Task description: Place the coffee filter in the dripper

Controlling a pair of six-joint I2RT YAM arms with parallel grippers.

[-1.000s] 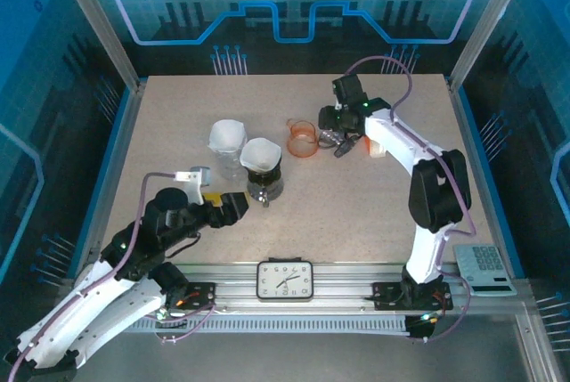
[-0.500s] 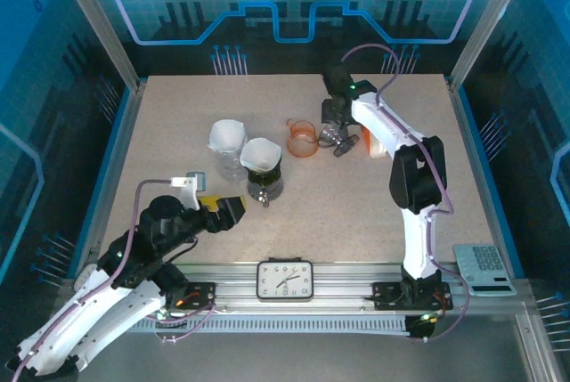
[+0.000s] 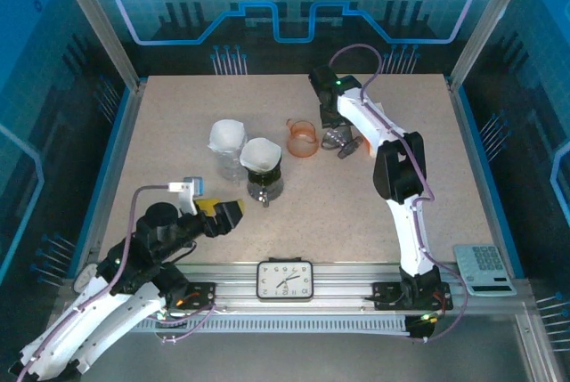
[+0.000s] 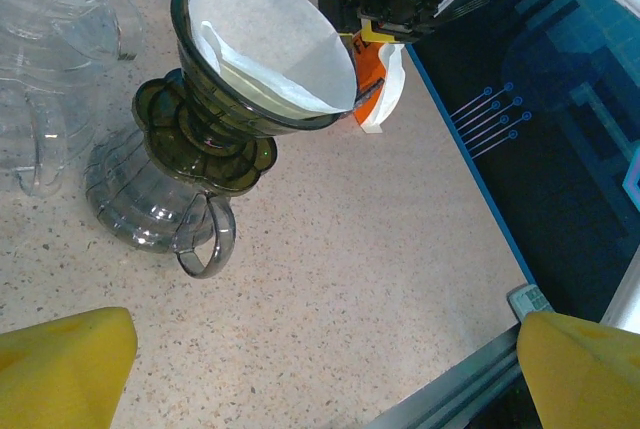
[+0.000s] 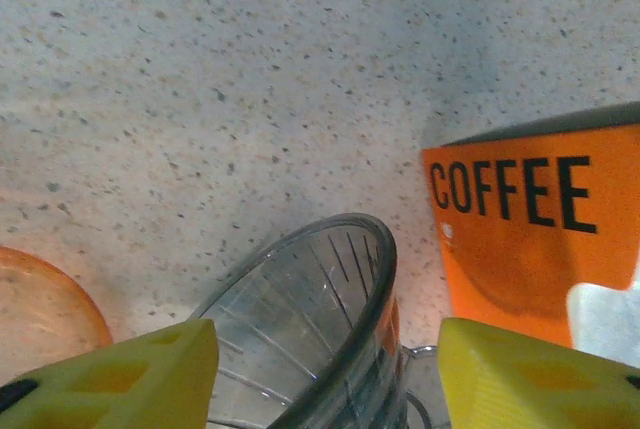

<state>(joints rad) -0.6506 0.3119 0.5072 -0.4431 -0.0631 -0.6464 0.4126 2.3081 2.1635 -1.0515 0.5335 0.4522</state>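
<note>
Upper left of the left wrist view: the coffee filter [image 4: 270, 39] already sits in the dripper [image 4: 205, 99]. The dripper stands on the clear server [image 4: 150, 189], with the clear jug [image 4: 45, 79] just beside it at the left edge. The filter's far edge stands above the rim and looks lopsided, not pressed to the cone. Here the left hand [image 4: 325, 324] is released, its yellow fingers far apart at the two lower corners, with nothing between them but bare table [image 4: 340, 239].
Risk: the hand is near the server's handle, so a forward push would knock the stack and tip the paper out.
Count: 1 filter, 2 drippers, 1 server, 1 jug.

Lower middle of the right wrist view: the right hand [image 5: 325, 339] is not clenched. Its fingers stand either side of a clear glass [image 5: 290, 289], with a gap showing on the right side. Cannot tell whether the left finger touches it. The coffee box [image 5: 520, 229] is at the right and the orange cup [image 5: 40, 309] at the lower left edge, both close to the glass.
Risk: closing off-centre or swinging would shove the glass into the box or cup and topple it.
Count: 1 glass, 1 box, 1 cup.

Centre left of the top view: the loaded dripper is mid-table, with a second filter [image 3: 227, 135] sitting on the jug up-left of it, so there are 2 paper cones in all.
Risk: the spare one gets taken for the target, though by my read the task is done.
Also 1 clock [image 3: 285, 280] at bottom centre, 1 calculator [image 3: 485, 268] at lower right, and 2 hands.
</note>
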